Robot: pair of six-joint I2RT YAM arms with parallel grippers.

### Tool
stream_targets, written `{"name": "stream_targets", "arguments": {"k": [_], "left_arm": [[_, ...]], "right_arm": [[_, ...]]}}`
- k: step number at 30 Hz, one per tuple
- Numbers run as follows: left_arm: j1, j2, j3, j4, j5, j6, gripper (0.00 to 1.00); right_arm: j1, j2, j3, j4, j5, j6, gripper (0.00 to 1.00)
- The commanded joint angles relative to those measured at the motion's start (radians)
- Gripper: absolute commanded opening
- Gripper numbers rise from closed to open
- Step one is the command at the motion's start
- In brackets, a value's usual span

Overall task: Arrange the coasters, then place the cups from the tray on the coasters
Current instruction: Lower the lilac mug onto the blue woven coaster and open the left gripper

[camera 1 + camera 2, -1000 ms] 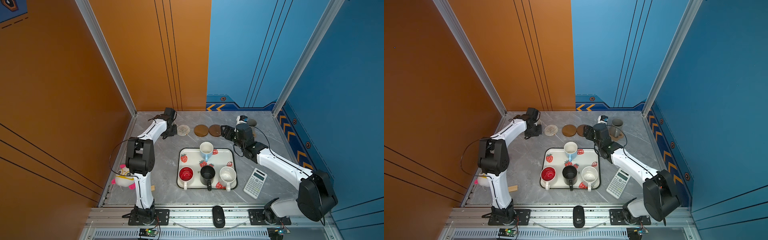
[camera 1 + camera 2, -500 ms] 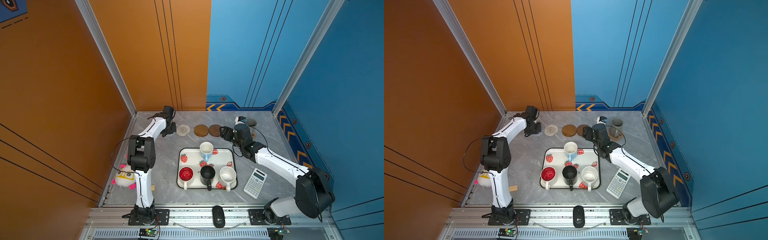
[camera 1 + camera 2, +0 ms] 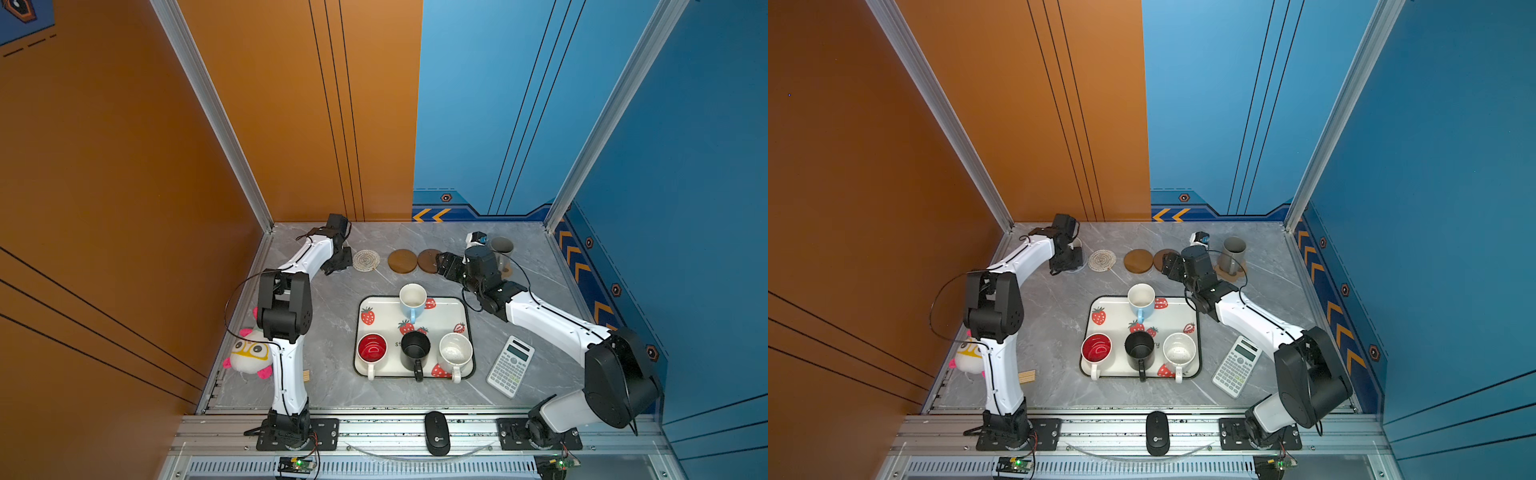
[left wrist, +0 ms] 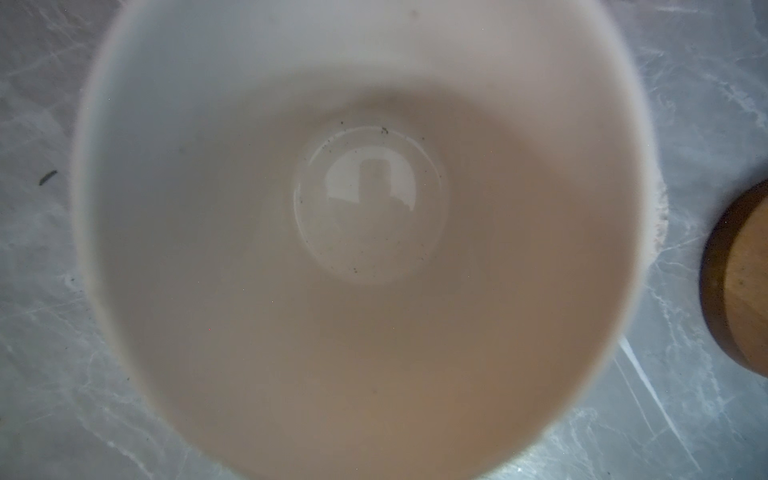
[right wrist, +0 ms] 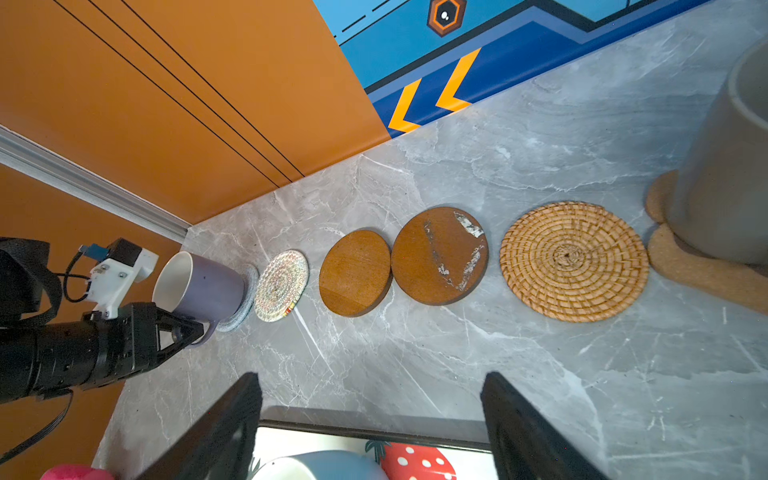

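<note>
One light blue cup (image 5: 320, 465) on the tray (image 3: 446, 313) sits close below the wide-open right claw (image 5: 372, 376), nearest that arm. The left claw (image 5: 189, 328) grips the lavender cup (image 5: 208, 286) by its handle, on the grey-blue coaster (image 5: 245, 299).

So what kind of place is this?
Likely a robot testing booth: two robot arms bolted to a metal rail, boxed in by an orange wall and a blue wall.

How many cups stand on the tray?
4: light blue cup at the far edge of the tray; red-inside cup, black cup, speckled cup in a row along its near edge. None seems hidden.
</note>
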Motion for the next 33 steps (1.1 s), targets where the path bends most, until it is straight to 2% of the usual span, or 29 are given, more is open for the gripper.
{"name": "stream_targets", "arguments": {"k": [1,20,23,28,33], "left_arm": [[0.012,0.008,0.035,0.020,-0.020,-0.006,0.00],[0.014,0.037,0.032,0.018,-0.018,-0.032,0.00],[0.014,0.036,0.029,0.018,-0.014,-0.032,0.07],[0.013,0.029,0.024,0.019,-0.016,-0.034,0.26],[0.013,0.010,0.010,0.018,-0.016,-0.038,0.37]], "right_arm": [[0.003,0.002,0.027,0.003,-0.005,0.006,0.82],[0.004,0.008,0.026,0.006,-0.012,0.007,0.82],[0.004,0.007,0.025,0.006,-0.013,0.006,0.82],[0.004,0.006,0.025,0.006,-0.016,0.006,0.82],[0.005,0.004,0.025,0.004,-0.017,0.007,0.82]]}}
